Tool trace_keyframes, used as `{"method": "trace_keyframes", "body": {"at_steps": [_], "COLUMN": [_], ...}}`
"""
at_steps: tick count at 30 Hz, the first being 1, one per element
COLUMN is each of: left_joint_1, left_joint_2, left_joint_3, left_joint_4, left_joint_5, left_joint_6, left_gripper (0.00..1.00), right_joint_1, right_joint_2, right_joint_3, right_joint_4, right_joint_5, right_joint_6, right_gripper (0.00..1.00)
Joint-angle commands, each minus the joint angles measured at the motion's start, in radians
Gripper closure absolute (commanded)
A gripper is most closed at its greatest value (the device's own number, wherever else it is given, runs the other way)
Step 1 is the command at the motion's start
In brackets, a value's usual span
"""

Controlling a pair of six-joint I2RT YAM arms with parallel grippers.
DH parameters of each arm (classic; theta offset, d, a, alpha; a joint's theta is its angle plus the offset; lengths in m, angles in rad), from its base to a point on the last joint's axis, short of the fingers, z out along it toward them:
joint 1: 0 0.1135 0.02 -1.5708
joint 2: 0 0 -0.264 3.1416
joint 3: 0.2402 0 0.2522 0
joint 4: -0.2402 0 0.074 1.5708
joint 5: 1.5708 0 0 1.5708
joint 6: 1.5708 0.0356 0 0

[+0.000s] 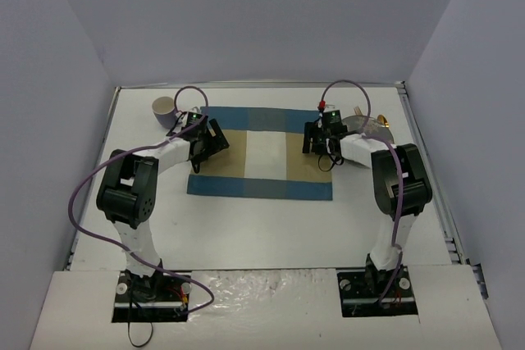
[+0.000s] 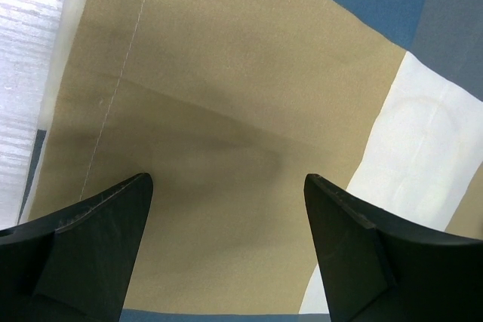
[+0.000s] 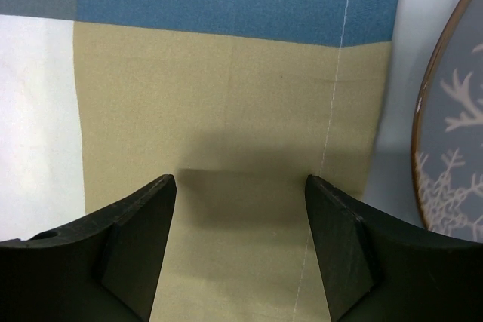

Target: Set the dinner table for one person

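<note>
1. Top external view, tools. My black two-finger left gripper [image 1: 215, 138] hangs over the left tan block of the blue-and-tan checked cloth placemat [image 1: 258, 171]. My black two-finger right gripper [image 1: 317, 142] hangs over the right tan block. Neither carries anything.
2. Top external view, progress. I judge the setting barely begun: the placemat lies flat and square in the middle, with nothing on it. The small pale round cup [image 1: 164, 109] stands off its far-left corner. The grey patterned round plate [image 1: 379, 130] lies just beside its right edge. Something gold shows at the plate, too small to name. Plate and cup are not yet on the mat.
3. Top external view, task thing. The dinner table [image 1: 246, 231], a large flat white rectangular tabletop with a thin metal rim, fills the floor between the pale lilac walls [image 1: 49, 55].
4. Left wrist view. The jaws stand well apart over smooth tan cloth, with nothing between them.
5. Right wrist view. The jaws stand apart and empty above tan cloth. The plate's brown rim is at the right, off the mat.
</note>
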Motion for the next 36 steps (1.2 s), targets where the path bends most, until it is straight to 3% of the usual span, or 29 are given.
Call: {"method": "trace_keyframes", "body": {"at_steps": [1, 10, 36], "left_joint_1": [-0.001, -0.004, -0.045], "left_joint_2": [0.035, 0.011, -0.080], "left_joint_3": [-0.055, -0.073, -0.227], "left_joint_4": [-0.027, -0.050, -0.041], "left_joint_5": [0.024, 0.023, -0.006], "left_joint_6": [-0.072, -0.083, -0.070], "left_gripper": [0.21, 0.21, 0.21], "right_joint_1": [-0.020, -0.025, -0.048], "right_joint_2": [0.043, 0.078, -0.068], "right_joint_3": [0.049, 0.096, -0.081], "right_joint_4": [-0.020, -0.040, -0.066], "right_joint_5": [0.035, 0.055, 0.089], "right_joint_6": [-0.037, -0.042, 0.021], "right_gripper": [0.34, 0.33, 0.33]}}
